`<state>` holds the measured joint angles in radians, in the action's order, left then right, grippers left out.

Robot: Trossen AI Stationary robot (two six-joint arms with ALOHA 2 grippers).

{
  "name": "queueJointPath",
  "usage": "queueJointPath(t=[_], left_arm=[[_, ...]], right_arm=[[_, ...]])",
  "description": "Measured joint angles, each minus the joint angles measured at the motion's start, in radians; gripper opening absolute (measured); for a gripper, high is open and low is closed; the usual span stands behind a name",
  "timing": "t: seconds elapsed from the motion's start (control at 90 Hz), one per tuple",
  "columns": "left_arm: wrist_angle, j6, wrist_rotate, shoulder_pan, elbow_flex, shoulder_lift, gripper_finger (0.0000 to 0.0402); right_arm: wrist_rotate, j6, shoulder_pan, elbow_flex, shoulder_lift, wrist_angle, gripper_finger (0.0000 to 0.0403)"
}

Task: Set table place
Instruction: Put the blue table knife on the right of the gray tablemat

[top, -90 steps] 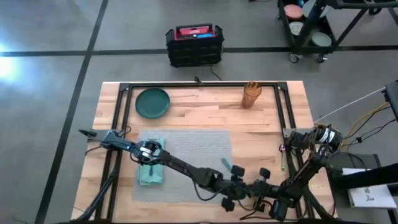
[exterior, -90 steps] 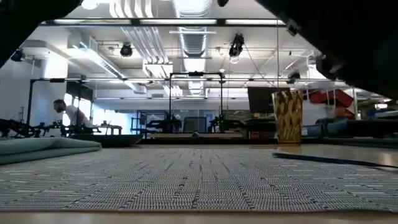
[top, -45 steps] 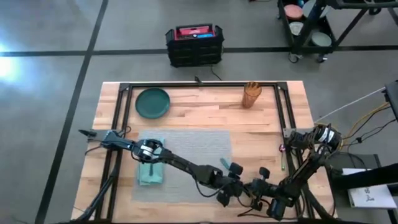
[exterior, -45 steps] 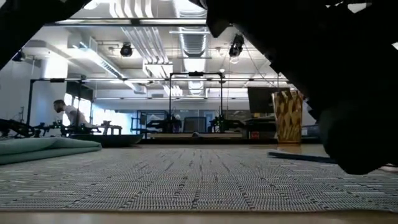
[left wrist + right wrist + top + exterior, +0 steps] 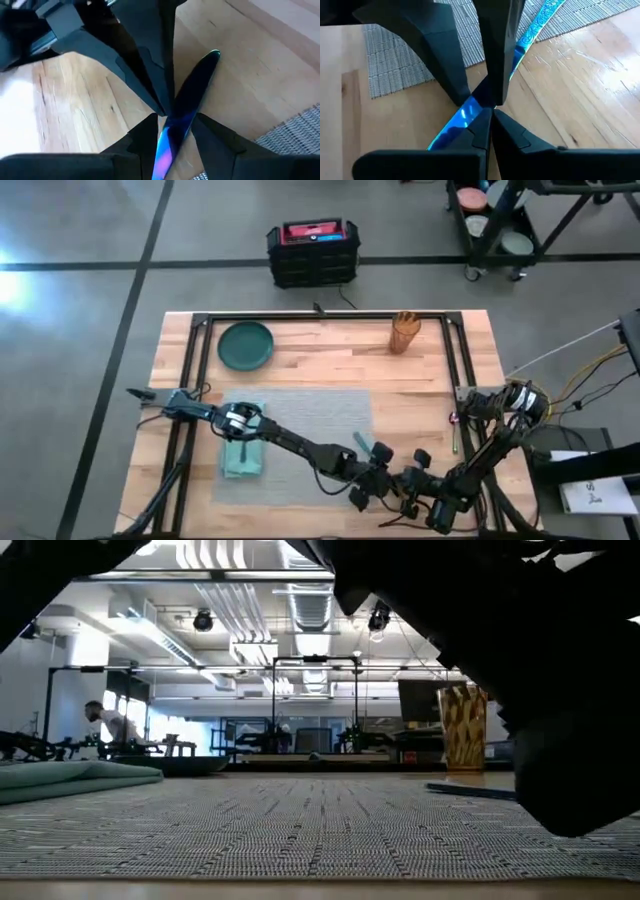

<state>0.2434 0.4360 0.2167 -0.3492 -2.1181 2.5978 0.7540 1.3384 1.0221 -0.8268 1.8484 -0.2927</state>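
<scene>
Pincers meet at the near edge of your counter (image 5: pixel 420 390), just right of the mat's (image 5: pixel 310 420) near right corner. Your left pincer (image 5: pixel 172 122) sits narrow, its fingers (image 5: pixel 145 135) pressed to either side of a shiny blue utensil (image 5: pixel 197 75). Your right pincer (image 5: pixel 487 112) is pinched tight on the same utensil from the opposite side, so both hold it over bare wood, its handle slanting toward the mat.

You can see the grey mat lying flat at the counter's near middle, with a teal napkin (image 5: pixel 243 455) on its left part under the left arm. A green plate (image 5: pixel 245 345) sits at the far left and a wooden cup (image 5: pixel 404 332) at the far right, both off the mat.

Beyond the counter, a black crate (image 5: pixel 312 252) stands on the grey floor. Your low view shows ceiling lights and a person (image 5: pixel 105 722) far off on the left.
</scene>
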Motion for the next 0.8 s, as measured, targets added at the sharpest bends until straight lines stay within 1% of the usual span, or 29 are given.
queueJointPath(t=[0.078, 0.178, 0.422, 0.8], left_arm=[[-0.01, 0.049, 0.0, 0.0, 0.0, 0.001, 0.0107], [-0.016, 0.091, -0.001, 0.0, 0.001, 0.001, 0.0087], [-0.015, 0.109, -0.008, 0.001, 0.001, 0.001, 0.0038], [-0.028, 0.162, 0.006, 0.001, 0.002, 0.001, 0.0002]], right_arm=[[-0.002, -0.015, -0.001, 0.0, 0.0, 0.007, 0.0002], [-0.003, -0.018, -0.001, 0.001, 0.0, 0.013, 0.0002], [-0.011, -0.018, -0.001, 0.001, 0.001, 0.02, 0.0002], [-0.023, -0.01, 0.002, 0.003, -0.013, 0.029, 0.0002]])
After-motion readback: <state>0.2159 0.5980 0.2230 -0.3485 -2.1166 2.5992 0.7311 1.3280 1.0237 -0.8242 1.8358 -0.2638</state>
